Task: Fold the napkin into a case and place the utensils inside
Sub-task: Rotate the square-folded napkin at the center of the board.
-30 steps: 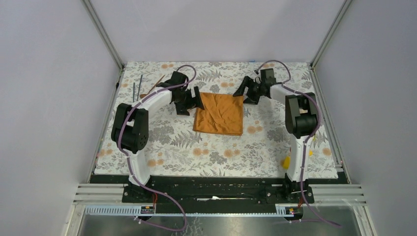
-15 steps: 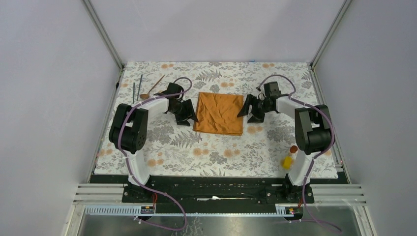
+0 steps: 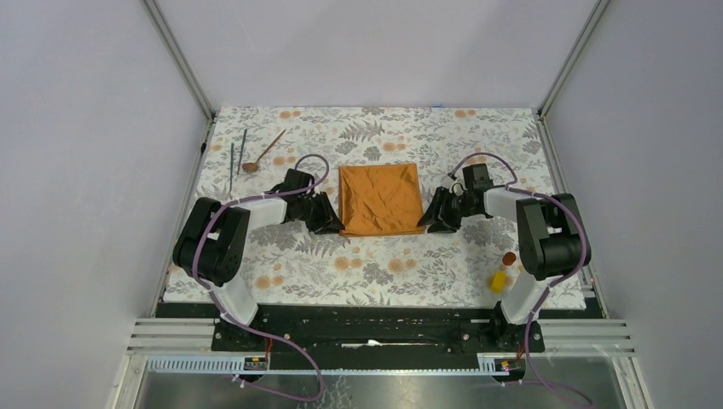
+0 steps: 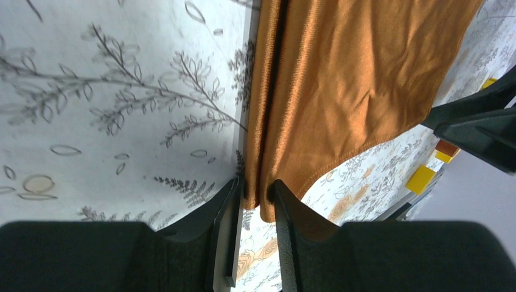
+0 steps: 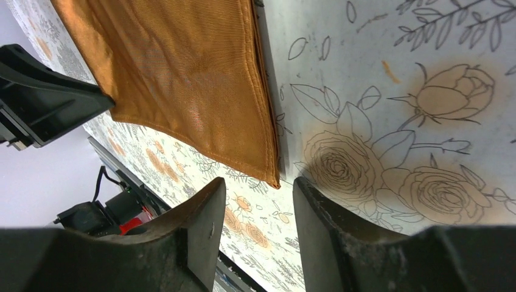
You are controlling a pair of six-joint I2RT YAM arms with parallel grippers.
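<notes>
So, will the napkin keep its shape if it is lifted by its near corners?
Probably not. The napkin shows soft wrinkles and lies flat in thin layers, so it likely droops between grip points. Pushed, it would probably bunch on the tablecloth rather than slide whole. Thin edges suggest it is light.

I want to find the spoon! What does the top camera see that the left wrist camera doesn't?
Only the top view shows the spoon and two thin rods. Only the left wrist view shows the left gripper part open around the napkin's edge. Both show the orange napkin, the flowery tablecloth, a yellow block and the right gripper.
</notes>
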